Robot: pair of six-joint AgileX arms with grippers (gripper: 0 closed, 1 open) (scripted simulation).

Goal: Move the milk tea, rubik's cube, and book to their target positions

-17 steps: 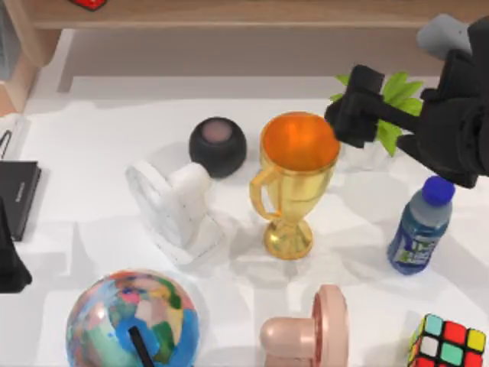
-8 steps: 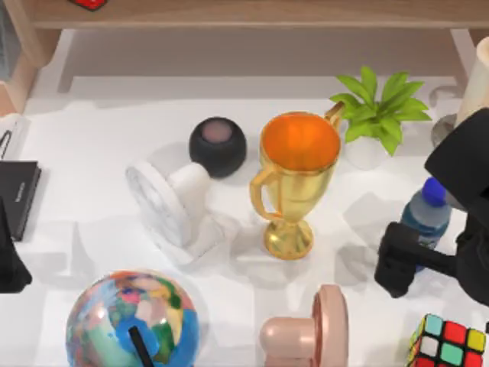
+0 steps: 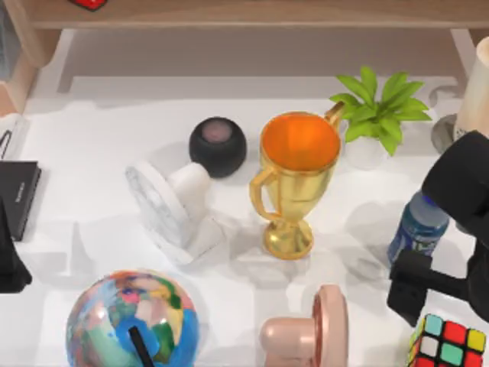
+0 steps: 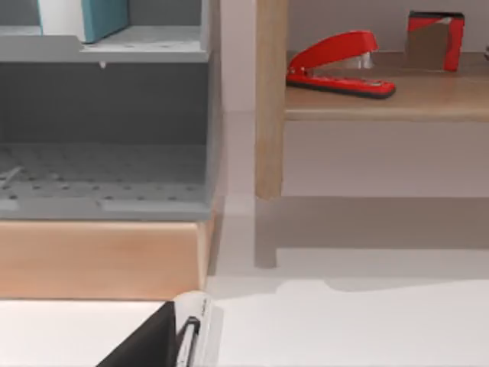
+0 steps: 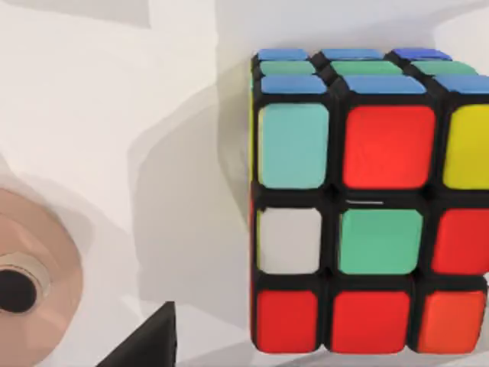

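Observation:
The rubik's cube (image 3: 448, 344) sits at the table's front right corner and looms close in the right wrist view (image 5: 367, 222). My right gripper (image 3: 416, 289) hovers just left of and behind it, open and holding nothing; one dark finger (image 5: 145, 340) shows off to the side of the cube. The cream milk tea (image 3: 475, 88) stands upright at the far right rear. A light-blue book (image 4: 95, 15) stands on a grey shelf (image 4: 107, 50) in the left wrist view. My left arm (image 3: 9, 260) is parked at the left edge.
A blue-capped bottle (image 3: 416, 229) stands right behind my right gripper. A gold trophy (image 3: 294, 180), plant (image 3: 378, 111), pink fan (image 3: 309, 329), white fan (image 3: 172, 202), black speaker (image 3: 218, 145), globe (image 3: 131, 321) and black slab (image 3: 15, 195) crowd the table. A red stapler (image 4: 336, 65) lies on the wooden shelf.
My right arm swung from the rear by the plant toward the front right, coming down beside the rubik's cube. The milk tea came into view at the right rear.

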